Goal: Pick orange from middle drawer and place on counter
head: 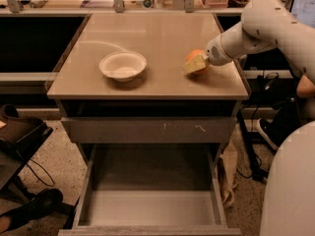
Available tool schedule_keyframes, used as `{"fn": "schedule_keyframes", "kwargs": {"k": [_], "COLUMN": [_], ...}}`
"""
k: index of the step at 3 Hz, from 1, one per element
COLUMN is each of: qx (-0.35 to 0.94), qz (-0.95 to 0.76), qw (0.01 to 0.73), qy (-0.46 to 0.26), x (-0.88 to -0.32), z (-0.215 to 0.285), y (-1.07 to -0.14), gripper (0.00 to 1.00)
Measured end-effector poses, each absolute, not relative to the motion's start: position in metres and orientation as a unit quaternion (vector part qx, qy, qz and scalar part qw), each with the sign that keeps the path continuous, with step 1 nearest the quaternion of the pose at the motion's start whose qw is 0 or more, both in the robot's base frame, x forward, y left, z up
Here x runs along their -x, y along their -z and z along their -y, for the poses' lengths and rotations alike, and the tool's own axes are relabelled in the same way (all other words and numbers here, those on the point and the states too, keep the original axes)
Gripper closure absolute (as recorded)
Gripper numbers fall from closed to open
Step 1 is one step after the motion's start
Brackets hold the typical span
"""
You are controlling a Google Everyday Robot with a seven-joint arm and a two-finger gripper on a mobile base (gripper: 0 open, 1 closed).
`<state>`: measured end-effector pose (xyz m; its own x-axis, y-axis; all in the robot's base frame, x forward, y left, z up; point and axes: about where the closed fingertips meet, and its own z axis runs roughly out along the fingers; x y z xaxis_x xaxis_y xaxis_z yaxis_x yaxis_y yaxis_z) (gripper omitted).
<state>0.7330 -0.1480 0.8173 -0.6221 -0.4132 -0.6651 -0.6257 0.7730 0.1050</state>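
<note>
Place step. My tool point(195, 64) opens to release orange point(197, 55), low over right side of surface point(157, 38), near edge; contact unclear. Middle drawer point(152, 208) open below. White bowl point(122, 65) well apart, left. Next, I judge: finish releasing orange, lift off gently, since it may roll.

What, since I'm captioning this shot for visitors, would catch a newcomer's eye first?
The big white arm reaching in from the right, its gripper opening to release the orange low over the counter's right side. Next, the white bowl left of centre on the counter, and the drawer pulled wide open below.
</note>
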Motion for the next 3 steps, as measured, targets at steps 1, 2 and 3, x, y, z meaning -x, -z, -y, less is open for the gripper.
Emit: {"fn": "schedule_keyframes", "kwargs": {"k": [1,2,3], "qx": [0.293,0.293,0.293], "qz": [-0.885,-0.885,-0.885], "qw": [0.321,0.321,0.321], "qy": [-0.166,-0.166,-0.166], "x": [-0.7330,-0.7330,-0.7330], "z": [0.1480,0.1479,0.1479], "y": [-0.8173,-0.8172,-0.8172], "gripper": [0.58,0.35,0.12]}}
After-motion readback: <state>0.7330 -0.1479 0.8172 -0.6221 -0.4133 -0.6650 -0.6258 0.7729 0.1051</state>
